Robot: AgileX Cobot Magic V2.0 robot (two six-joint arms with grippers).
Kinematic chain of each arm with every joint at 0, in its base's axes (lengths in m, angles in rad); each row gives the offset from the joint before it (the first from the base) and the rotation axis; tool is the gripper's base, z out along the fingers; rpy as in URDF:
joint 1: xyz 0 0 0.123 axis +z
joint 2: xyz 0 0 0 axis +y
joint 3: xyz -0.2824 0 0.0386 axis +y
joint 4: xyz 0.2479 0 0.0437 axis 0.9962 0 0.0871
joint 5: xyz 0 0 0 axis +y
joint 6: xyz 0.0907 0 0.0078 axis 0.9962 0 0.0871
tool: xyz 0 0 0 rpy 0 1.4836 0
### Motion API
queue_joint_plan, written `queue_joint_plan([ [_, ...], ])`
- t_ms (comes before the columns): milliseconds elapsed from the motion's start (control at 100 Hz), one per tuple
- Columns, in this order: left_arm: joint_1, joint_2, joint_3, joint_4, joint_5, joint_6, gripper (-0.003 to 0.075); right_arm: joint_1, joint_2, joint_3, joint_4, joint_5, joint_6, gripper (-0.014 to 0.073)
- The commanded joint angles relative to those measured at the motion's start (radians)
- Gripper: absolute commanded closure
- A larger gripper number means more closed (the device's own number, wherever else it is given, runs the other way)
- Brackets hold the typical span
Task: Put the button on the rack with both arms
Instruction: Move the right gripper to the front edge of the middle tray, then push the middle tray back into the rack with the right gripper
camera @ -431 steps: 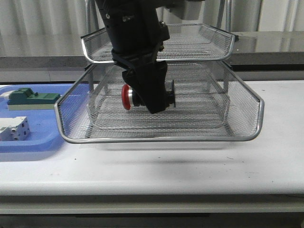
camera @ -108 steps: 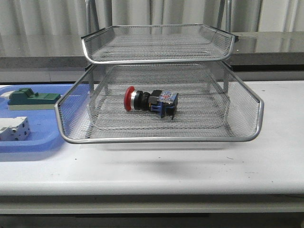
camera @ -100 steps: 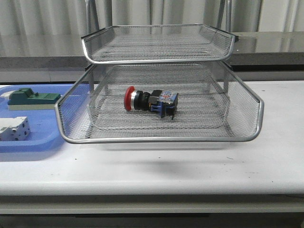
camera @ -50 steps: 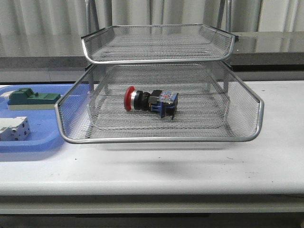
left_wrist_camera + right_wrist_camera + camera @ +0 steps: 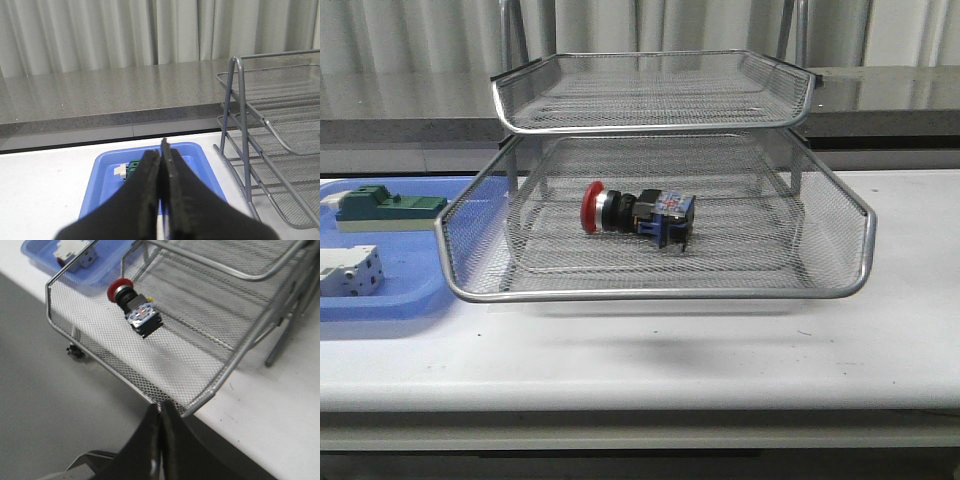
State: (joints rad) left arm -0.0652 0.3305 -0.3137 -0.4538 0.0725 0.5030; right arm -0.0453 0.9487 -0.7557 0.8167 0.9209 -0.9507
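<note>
The button (image 5: 635, 213), with red cap, black body and blue rear block, lies on its side in the lower tier of the silver wire rack (image 5: 655, 292). It also shows in the right wrist view (image 5: 134, 307), inside the rack (image 5: 210, 390). No arm shows in the front view. My left gripper (image 5: 161, 152) is shut and empty, above the blue tray (image 5: 102, 172), beside the rack (image 5: 245, 150). My right gripper (image 5: 161, 407) is shut and empty, off the table's front edge, away from the button.
A flat blue tray (image 5: 390, 300) at the left of the rack holds a green block (image 5: 380, 207) and a white block (image 5: 348, 272). The rack's upper tier (image 5: 650, 122) overhangs the button. A grey counter and curtains stand behind.
Earlier a black arm held the button inside the lower tier. It has since let go and withdrawn from view. The button has not moved in the last second.
</note>
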Motion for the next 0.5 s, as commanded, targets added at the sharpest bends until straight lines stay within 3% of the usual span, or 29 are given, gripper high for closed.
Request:
queue_joint_plan([
  [0,0.003,0.007,-0.027,-0.011,-0.078,-0.012,0.074,0.043,0.051,-0.029,0.074,-0.02,-0.095,0.0654],
  [210,0.003,0.007,-0.027,-0.011,-0.078,-0.012,0.074,0.207,0.172,-0.029,0.068,-0.058,-0.196,0.0654],
  [490,0.003,0.007,-0.027,-0.011,-0.078,-0.012,0.074,0.426,0.302,-0.029,-0.022,-0.215,-0.202,0.0654],
])
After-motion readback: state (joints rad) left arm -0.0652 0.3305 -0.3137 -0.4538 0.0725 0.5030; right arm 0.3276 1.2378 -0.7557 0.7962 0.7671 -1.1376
